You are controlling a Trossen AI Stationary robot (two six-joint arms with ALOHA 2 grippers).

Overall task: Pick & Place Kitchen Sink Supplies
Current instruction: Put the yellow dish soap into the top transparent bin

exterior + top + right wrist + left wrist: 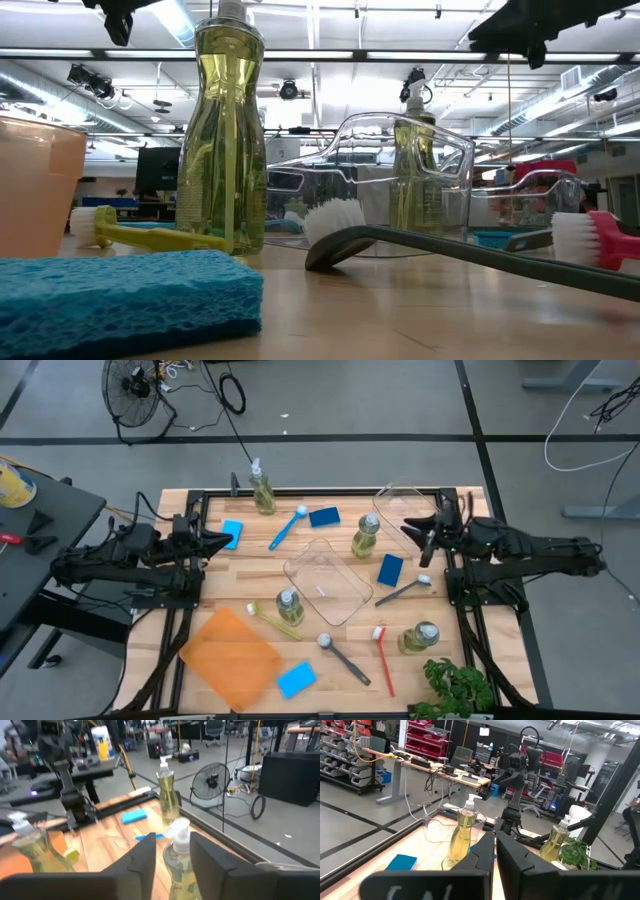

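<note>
Several soap bottles stand upright on the wooden table: one at the far edge (pixel 262 490), one mid-table (pixel 366 535), one (pixel 289 605) and one near the front right (pixel 420 637). Blue sponges (pixel 324 516) (pixel 390 570) (pixel 296 679) lie flat. Blue (pixel 288 527), grey (pixel 404 591), yellow-green (pixel 272 618) and red (pixel 384 658) brushes lie on the wood. My left gripper (pixel 222 541) (pixel 495 855) hovers shut at the left edge. My right gripper (pixel 424 536) (pixel 172 855) hovers open at the right edge, level with the mid-table bottle (pixel 176 840), apart from it.
Two clear tubs sit on the table, one mid-table (pixel 328 582) and one at the far right (pixel 405 510). An orange tray (pixel 230 657) lies at the front left and a green plant (pixel 455 685) at the front right. Another dark brush (pixel 343 658) lies near the front.
</note>
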